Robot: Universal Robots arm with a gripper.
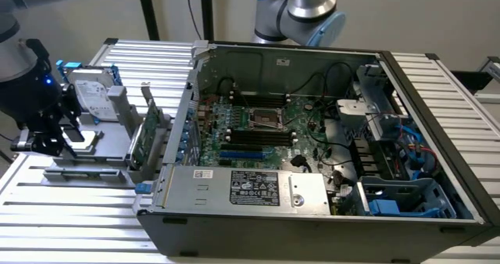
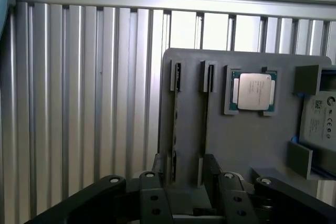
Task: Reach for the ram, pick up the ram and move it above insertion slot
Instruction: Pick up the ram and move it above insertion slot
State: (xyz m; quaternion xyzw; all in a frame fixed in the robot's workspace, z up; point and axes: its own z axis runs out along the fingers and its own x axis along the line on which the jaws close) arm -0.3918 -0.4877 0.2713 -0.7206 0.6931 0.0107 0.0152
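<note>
Where the exterior view is taken, the gripper point(image 1: 64, 150) is seen low over the grey holder point(image 1: 109, 136). The holder rests near the slatted table's point(image 1: 70, 217) edge on the exterior view's left, beside the open computer case point(image 1: 258, 235). In the wrist view, the gripper point(image 2: 185, 166) is found spread, its fingers point(image 2: 163, 169) apart with nothing clamped, and the ram point(image 2: 175, 119) is noted standing on edge in a holder point(image 2: 236, 145) slot, reaching toward that gap, with the processor point(image 2: 254, 91) seated nearby.
</note>
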